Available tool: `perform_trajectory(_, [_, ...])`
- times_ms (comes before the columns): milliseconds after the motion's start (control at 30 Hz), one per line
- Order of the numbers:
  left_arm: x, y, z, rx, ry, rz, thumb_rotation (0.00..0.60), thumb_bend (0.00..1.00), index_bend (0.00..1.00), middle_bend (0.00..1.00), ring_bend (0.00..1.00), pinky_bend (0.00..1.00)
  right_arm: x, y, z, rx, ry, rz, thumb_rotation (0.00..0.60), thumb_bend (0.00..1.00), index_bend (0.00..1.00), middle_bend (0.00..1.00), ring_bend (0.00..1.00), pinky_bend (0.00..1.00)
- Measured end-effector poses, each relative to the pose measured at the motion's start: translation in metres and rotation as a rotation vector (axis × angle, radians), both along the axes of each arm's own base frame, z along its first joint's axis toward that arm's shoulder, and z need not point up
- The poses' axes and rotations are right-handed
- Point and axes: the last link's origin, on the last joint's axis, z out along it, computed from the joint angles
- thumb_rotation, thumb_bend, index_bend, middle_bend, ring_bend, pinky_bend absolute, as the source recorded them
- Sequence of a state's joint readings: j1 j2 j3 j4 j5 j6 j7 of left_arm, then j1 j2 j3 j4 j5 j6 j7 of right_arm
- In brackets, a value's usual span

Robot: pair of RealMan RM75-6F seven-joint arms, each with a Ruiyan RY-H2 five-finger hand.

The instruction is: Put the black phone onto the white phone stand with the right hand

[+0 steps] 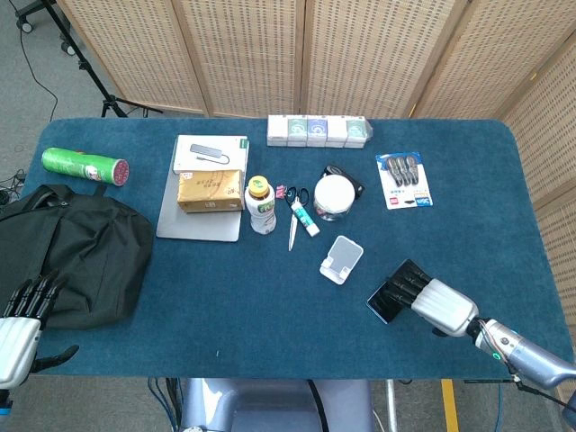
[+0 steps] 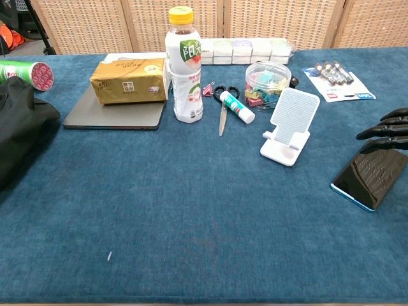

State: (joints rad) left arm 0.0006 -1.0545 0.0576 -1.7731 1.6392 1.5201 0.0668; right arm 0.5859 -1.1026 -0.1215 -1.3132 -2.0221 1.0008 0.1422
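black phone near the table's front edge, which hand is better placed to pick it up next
Right. The right hand is already over the flat black phone, fingers extended across it, close to the white plastic phone stand. The left hand sits open at the near left edge beside the black fabric bag.

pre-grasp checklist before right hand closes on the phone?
1. Black phone flat on the table, not yet lifted: ok.
2. Right hand over the phone's far end, fingers extended: ok.
3. Actual contact with the phone: cannot tell.
4. White phone stand upright, cradle empty: ok.
5. Path from phone to stand free of objects: ok.
6. Left hand at the table's near left edge by the black bag, holding nothing: ok.
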Motion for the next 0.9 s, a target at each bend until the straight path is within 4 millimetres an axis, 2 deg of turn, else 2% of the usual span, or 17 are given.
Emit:
perform_trajectory(333, [-0.002, 0.013, -0.007, -0.006, 0.021, 0.024, 0.6, 0.0, 0.0, 0.0, 0.0, 0.0, -0.004, -0.031, -0.012, 0.039, 0.105, -0.057, 0.6, 0.0, 0.0, 0.0, 0.0, 0.0])
perform_trajectory(533, [-0.004, 0.018, -0.01, -0.005, 0.021, 0.022, 0.6, 0.0, 0.0, 0.0, 0.0, 0.0, -0.012, -0.04, -0.021, 0.054, 0.118, -0.085, 0.6, 0.0, 0.0, 0.0, 0.0, 0.0])
perform_trajectory(700, [-0.006, 0.021, -0.011, -0.009, 0.021, 0.039, 0.6, 0.0, 0.0, 0.0, 0.0, 0.0, -0.009, -0.044, -0.029, 0.072, 0.104, -0.084, 0.6, 0.0, 0.0, 0.0, 0.0, 0.0])
perform_trajectory(900, [-0.007, 0.023, -0.012, -0.008, 0.026, 0.046, 0.6, 0.0, 0.0, 0.0, 0.0, 0.0, -0.008, -0.047, -0.037, 0.085, 0.104, -0.055, 0.6, 0.0, 0.05, 0.0, 0.0, 0.0])
